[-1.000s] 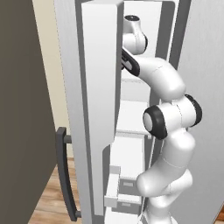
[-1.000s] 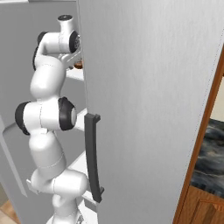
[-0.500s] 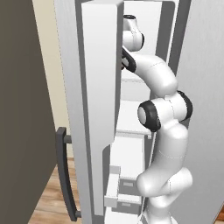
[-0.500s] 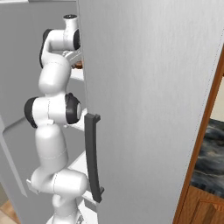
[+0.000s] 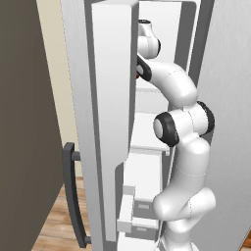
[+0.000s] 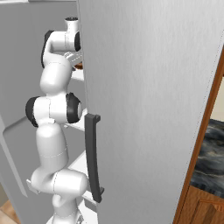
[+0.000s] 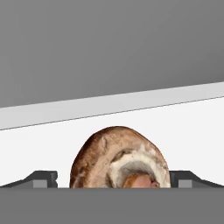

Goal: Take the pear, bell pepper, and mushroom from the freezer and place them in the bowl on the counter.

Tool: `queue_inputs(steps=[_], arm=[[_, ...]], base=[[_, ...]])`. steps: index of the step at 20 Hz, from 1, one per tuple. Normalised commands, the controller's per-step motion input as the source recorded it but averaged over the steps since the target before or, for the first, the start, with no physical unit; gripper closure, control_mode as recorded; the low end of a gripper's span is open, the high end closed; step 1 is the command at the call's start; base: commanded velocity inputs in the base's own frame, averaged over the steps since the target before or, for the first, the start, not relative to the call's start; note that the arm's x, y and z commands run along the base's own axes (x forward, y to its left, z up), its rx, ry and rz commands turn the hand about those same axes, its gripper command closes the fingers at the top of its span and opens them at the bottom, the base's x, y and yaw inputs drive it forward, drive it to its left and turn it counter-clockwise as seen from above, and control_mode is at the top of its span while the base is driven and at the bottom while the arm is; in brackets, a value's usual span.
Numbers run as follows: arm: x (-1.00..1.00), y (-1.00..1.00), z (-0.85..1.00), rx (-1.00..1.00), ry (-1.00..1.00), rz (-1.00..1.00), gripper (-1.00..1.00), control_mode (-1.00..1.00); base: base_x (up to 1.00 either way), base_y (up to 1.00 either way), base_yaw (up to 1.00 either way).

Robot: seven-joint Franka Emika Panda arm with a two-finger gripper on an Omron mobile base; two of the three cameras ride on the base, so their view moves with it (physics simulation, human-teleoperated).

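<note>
In the hand view a brown mushroom [image 7: 118, 155] with a pale underside lies on the white shelf [image 7: 183, 122] of the freezer [image 5: 164, 29]. It sits right between the two dark fingertips [image 7: 43, 179] of my gripper [image 7: 113, 181], whose jaws stand open on either side without pressing it. In the left base view the arm reaches up into the freezer's upper part, with the hand tucked behind the open door [image 5: 110, 122]. The pear, the bell pepper and the bowl are out of view. A strip of the dark marbled counter [image 6: 210, 162] shows at the far right.
The open freezer door with its dark handle [image 5: 71, 196] stands close on the arm's left. The wide grey fridge door [image 6: 153, 87] with its handle [image 6: 92, 162] stands on the right. White drawers [image 5: 142, 206] sit low in the freezer. There is open space above the hand.
The arm has pushed a little further down and into the freezer shelf, with its elbow rising slightly. The jaws have stayed open.
</note>
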Motion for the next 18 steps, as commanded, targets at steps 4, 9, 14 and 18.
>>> queue_inputs(steps=[4, 9, 14, 18], arm=[[0.11, 0.08, -0.26, -0.01, 0.09, 0.03, 1.0, -1.0], [0.15, 0.23, -0.28, -0.04, 0.12, 0.03, 1.0, -1.0], [0.09, 0.03, -0.26, -0.01, 0.04, 0.04, 1.0, -1.0], [-0.05, 0.0, -0.01, 0.0, -0.06, 0.01, 1.0, -1.0]], base=[[0.0, 0.0, 0.0], [0.0, 0.0, 0.0], [0.0, 0.0, 0.0], [0.0, 0.0, 0.0]])
